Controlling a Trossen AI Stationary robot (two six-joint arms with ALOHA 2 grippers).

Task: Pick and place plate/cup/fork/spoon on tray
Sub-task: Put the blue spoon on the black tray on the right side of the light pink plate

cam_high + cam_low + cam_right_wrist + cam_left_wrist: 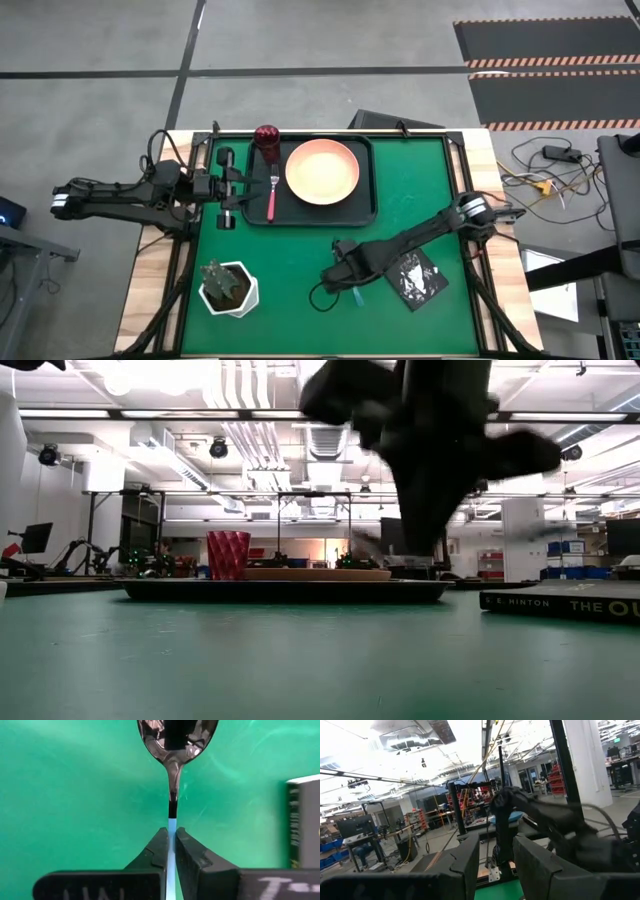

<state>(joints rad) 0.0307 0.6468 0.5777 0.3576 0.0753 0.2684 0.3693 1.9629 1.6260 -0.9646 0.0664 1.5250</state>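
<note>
The black tray (362, 212) lies at the far middle of the green mat. On it are the peach-orange plate (322, 170), the dark red cup (266, 137) at its far left corner and the pink-handled fork (272, 197) along its left side. My left gripper (240, 190) is open and empty over the tray's left rim. My right gripper (345, 282) is over the mat's near middle, shut on the spoon (176, 750), whose dark bowl points away from the fingers. The low view shows tray (285, 591), cup (228, 555) and plate (318, 573). My right gripper pinches the spoon's light blue handle (172, 826) between its two fingers, just behind where the dark metal neck begins. The fingers point down, the spoon lies roughly level across them, and the bowl (177, 735) sticks out to one side of them, hollow side toward the camera. The low view shows the gripper (420, 510) well above the mat.
A black book with white lettering (418, 280) lies on the mat just right of my right gripper and shows in the low view (560, 603). A white pot with a green plant (230, 287) stands at the near left. Bare green mat lies between the tray and my right gripper.
</note>
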